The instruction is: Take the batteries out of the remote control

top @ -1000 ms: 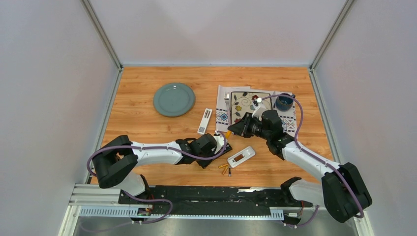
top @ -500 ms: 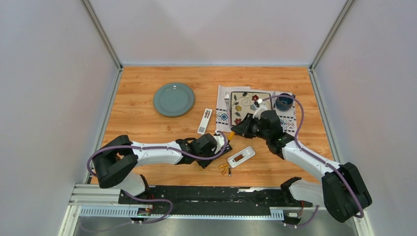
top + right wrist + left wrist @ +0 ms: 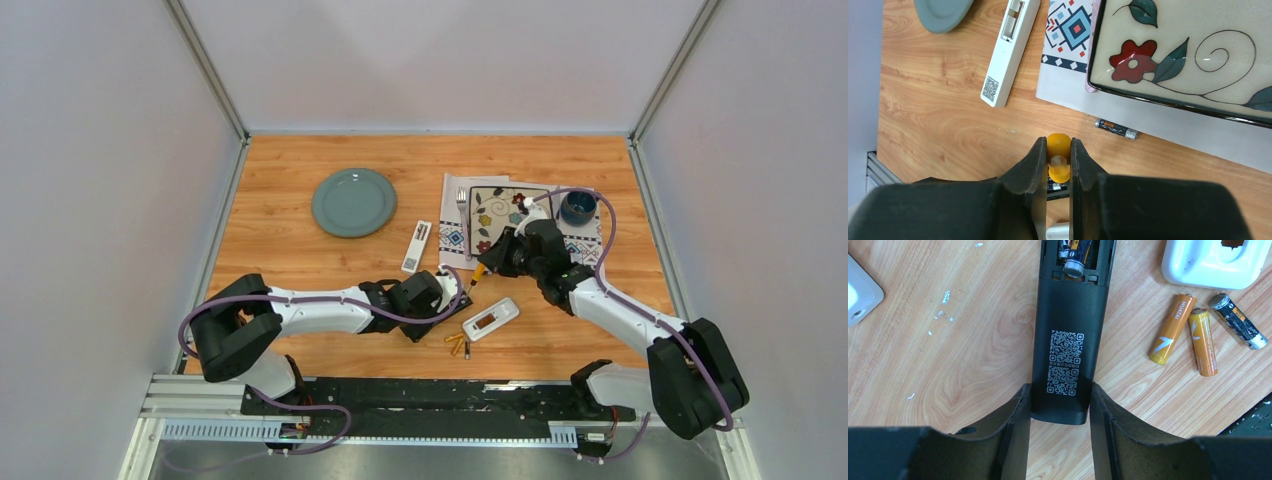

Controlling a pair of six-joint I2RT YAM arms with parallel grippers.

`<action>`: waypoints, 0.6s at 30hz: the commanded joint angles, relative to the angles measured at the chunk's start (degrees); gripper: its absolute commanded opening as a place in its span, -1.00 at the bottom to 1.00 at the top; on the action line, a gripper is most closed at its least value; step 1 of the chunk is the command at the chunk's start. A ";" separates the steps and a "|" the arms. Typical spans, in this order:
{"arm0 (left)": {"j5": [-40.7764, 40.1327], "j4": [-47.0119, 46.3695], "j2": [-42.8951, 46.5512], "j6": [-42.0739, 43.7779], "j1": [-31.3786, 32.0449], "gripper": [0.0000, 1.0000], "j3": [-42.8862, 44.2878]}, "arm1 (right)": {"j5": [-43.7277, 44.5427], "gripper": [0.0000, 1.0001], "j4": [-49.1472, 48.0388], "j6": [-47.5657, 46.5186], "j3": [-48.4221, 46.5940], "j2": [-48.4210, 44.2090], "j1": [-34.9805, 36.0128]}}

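My left gripper (image 3: 1060,395) is shut on the lower end of the black remote (image 3: 1068,330), which lies back up on the table. Its battery bay is open, with two cells (image 3: 1075,260) still inside. My right gripper (image 3: 1058,145) is shut on the orange-handled screwdriver (image 3: 1058,143) and holds it tip-down over the black remote (image 3: 1058,188). In the top view the screwdriver (image 3: 478,272) slants from the right gripper (image 3: 487,262) towards the left gripper (image 3: 447,295). Two gold-orange batteries (image 3: 1173,330) and one dark grey one (image 3: 1238,327) lie loose beside the remote. Another dark battery (image 3: 1117,129) lies by the placemat.
A white remote (image 3: 417,246) lies left of the placemat, and a white part with an open slot (image 3: 490,319) lies right of the black remote. A green plate (image 3: 353,201) is at the back left. A patterned tray (image 3: 510,210), a fork (image 3: 462,200) and a blue cup (image 3: 578,207) sit on the placemat.
My right gripper has shifted a little to the right and back with the screwdriver, which now stands steeper over the black remote. The left arm has not moved.
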State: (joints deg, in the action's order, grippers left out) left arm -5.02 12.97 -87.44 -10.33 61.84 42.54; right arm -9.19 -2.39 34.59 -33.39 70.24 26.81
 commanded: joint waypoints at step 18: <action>4.75 2.76 -5.20 -1.19 0.82 -1.00 -0.97 | -4.78 -1.00 -5.34 0.38 -0.01 3.24 -0.09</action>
State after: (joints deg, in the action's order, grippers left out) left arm -4.93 13.98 -88.09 -10.33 61.84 43.42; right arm -10.61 -2.94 33.61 -33.39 72.38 26.81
